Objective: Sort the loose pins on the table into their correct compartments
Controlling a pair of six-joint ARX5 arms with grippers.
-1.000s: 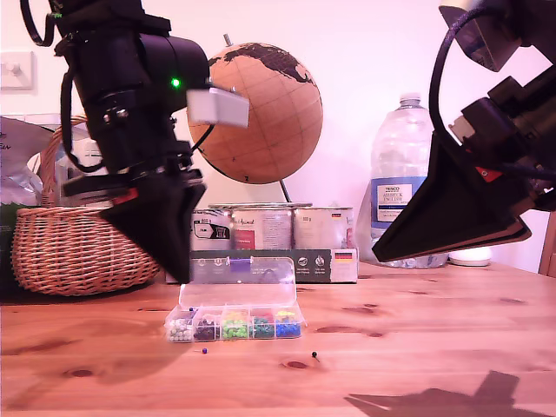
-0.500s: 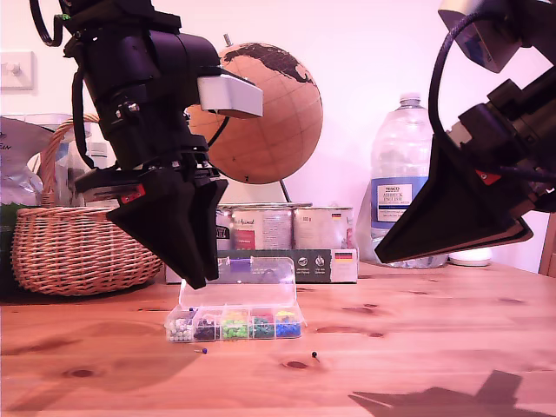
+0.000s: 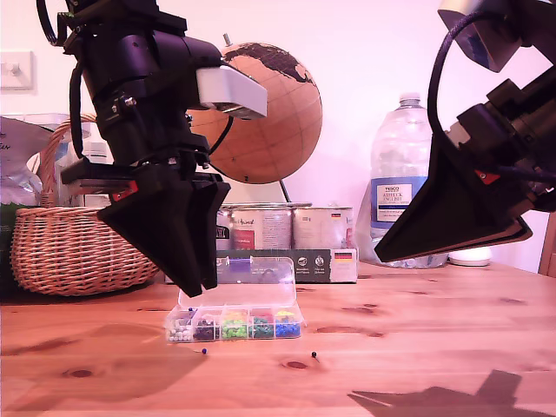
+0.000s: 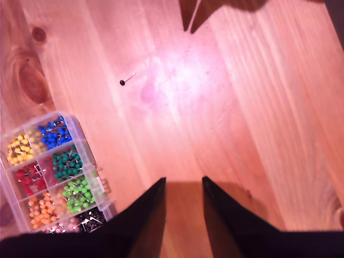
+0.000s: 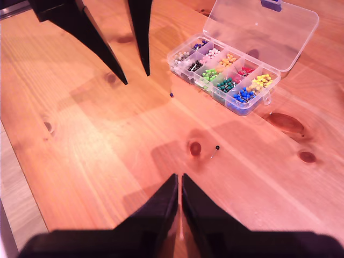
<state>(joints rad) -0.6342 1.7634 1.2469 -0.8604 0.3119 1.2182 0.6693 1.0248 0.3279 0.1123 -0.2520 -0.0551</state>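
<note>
The clear box of compartments (image 3: 234, 333) lies open on the table (image 3: 417, 347), lid (image 3: 239, 280) tipped back, with clusters of coloured pin heads in its cells. It shows again in both wrist views (image 4: 80, 126) (image 5: 252, 105). A loose dark blue pin (image 3: 203, 351) (image 5: 171, 94) lies just in front of the box. A blackish-green pin (image 3: 314, 354) (image 5: 217, 147) (image 4: 122, 83) lies further toward the exterior view's right. My first gripper (image 3: 201, 291) (image 4: 184, 183) (image 5: 135, 78) hangs open above the box's end at the exterior view's left. My second gripper (image 3: 378, 258) (image 5: 179, 177) is shut and empty, high at the exterior view's right.
A wicker basket (image 3: 78, 248) stands at the back on the exterior view's left. A globe (image 3: 261, 113), a dark tray of tins (image 3: 278, 239) and a water bottle (image 3: 401, 174) stand behind the box. Dark knots (image 3: 297, 365) mark the wood.
My first gripper has swung toward the exterior view's right and dropped a little, now over the box's end. The second gripper, box and pins have stayed put.
</note>
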